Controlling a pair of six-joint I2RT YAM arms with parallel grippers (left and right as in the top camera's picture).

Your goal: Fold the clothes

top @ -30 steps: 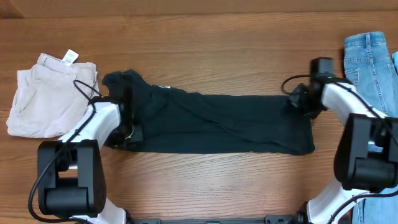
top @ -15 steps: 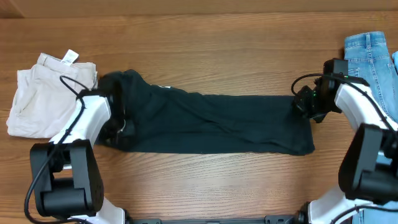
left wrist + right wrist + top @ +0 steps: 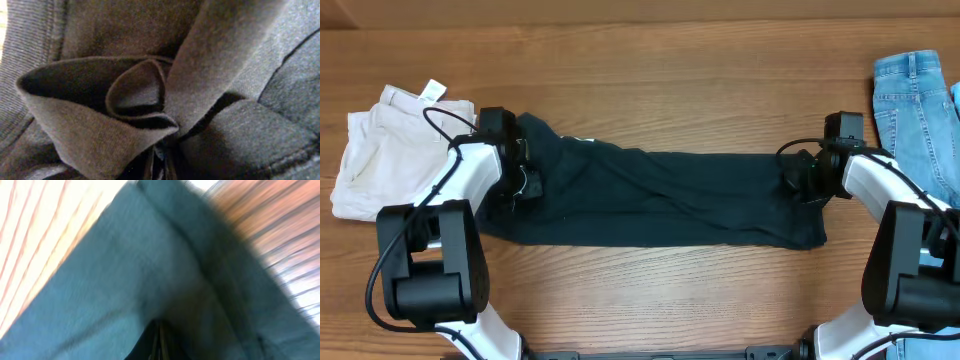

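Now the dark shirt (image 3: 660,200) lies on the tabletop (image 3: 650,60) as one long band, and its long axis runs straight from one end effector to the other. The left end effector (image 3: 525,182) is at the bunched end and is clenched on the shirt. In its wrist view a thick fold of cloth rises directly from between the closed fingers. The right end effector (image 3: 798,180) is at the opposite, flatter end, near the far edge of the band. It is also closed, but holds no cloth; the shirt lies flat under its fingertips.

From the left end effector the shirt goes away to the right, and from the right end effector it goes away to the left and a little toward the robot. Neither arm is nearer, because each one is at its own end.

I think the next fold depends on this line. One end should travel along the band toward the other end effector, and it should stay level so that the cloth does not twist. The shorts (image 3: 380,160) lie just outside the left end effector. The jeans (image 3: 910,100) lie outside the right one, apart from it.
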